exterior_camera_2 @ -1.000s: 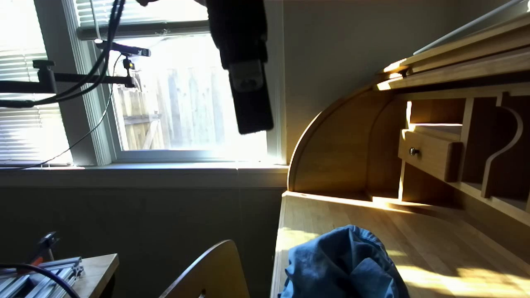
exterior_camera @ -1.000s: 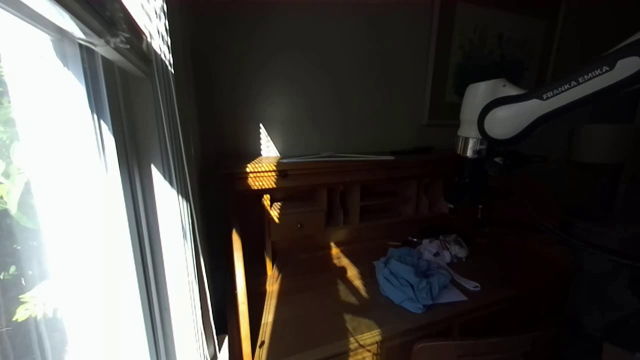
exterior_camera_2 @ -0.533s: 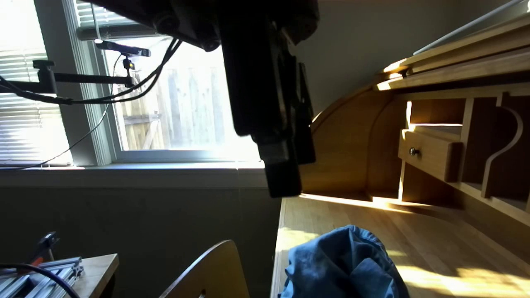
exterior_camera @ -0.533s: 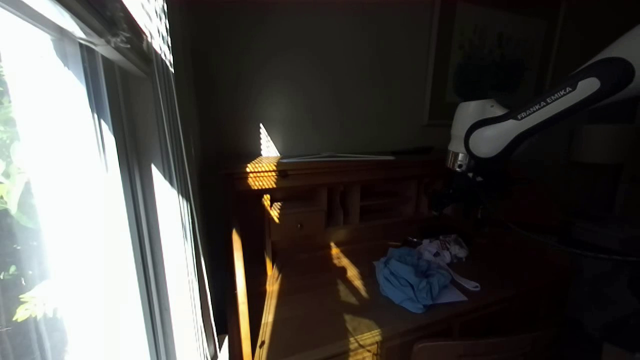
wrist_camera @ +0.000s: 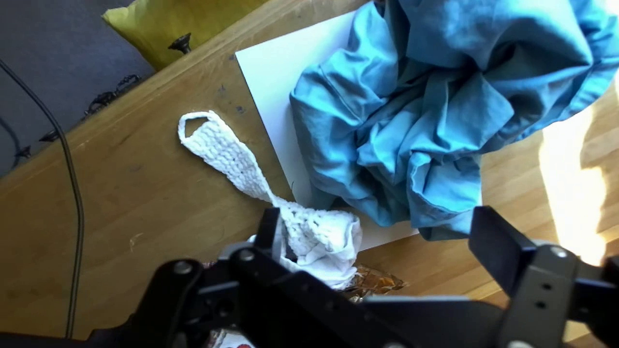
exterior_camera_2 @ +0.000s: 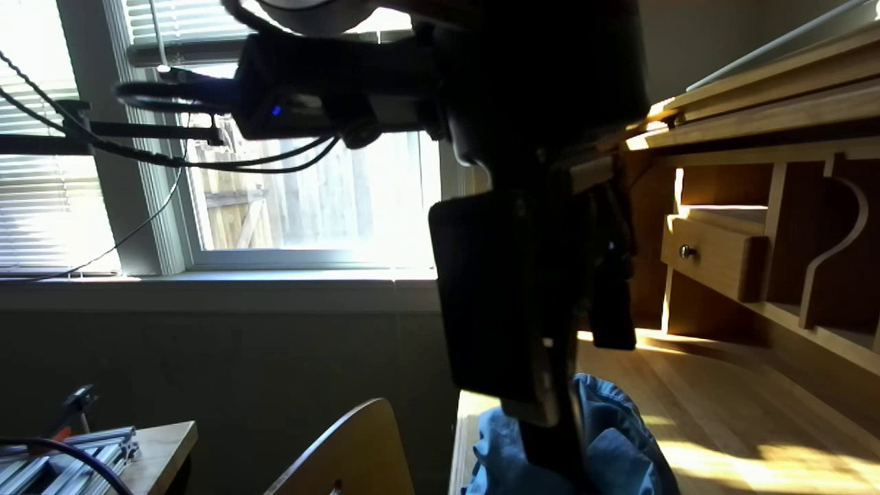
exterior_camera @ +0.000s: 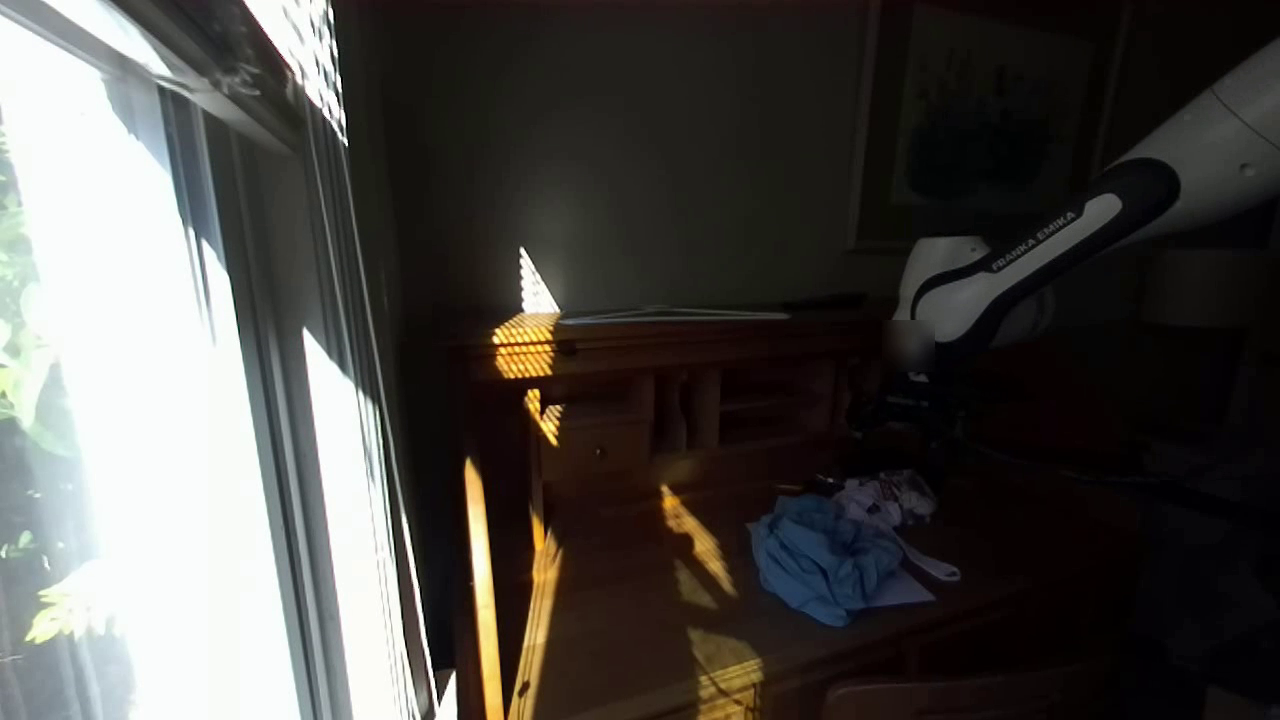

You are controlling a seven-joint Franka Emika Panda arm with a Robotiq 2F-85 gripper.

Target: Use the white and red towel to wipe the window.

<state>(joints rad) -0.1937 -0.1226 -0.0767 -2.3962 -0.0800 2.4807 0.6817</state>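
Note:
The white and red towel (wrist_camera: 321,237) lies bunched on the desk in the wrist view, its white crocheted strap and end loop stretching away from it. A small red-marked patch of it shows at the bottom edge; my gripper's parts hide much of the rest. In an exterior view the towel (exterior_camera: 885,497) sits behind the blue cloth. My gripper (wrist_camera: 379,232) stands open above the desk, jaws wide apart, one fingertip over the towel and nothing held. It hangs dark against the scene in an exterior view (exterior_camera_2: 584,385). The bright window (exterior_camera_2: 309,199) is across from the desk.
A crumpled blue cloth (wrist_camera: 435,111) rests on a white sheet (wrist_camera: 275,92) beside the towel. Brown crinkled wrapping (wrist_camera: 379,281) pokes out by the towel. The roll-top desk has a drawer (exterior_camera_2: 715,254) and cubbyholes at its back. A chair (exterior_camera_2: 357,454) stands at the desk's front.
The arm has come down toward the desk. In an exterior view the gripper has dropped and shifted right, from in front of the window to in front of the blue cloth. The cloths have stayed put.

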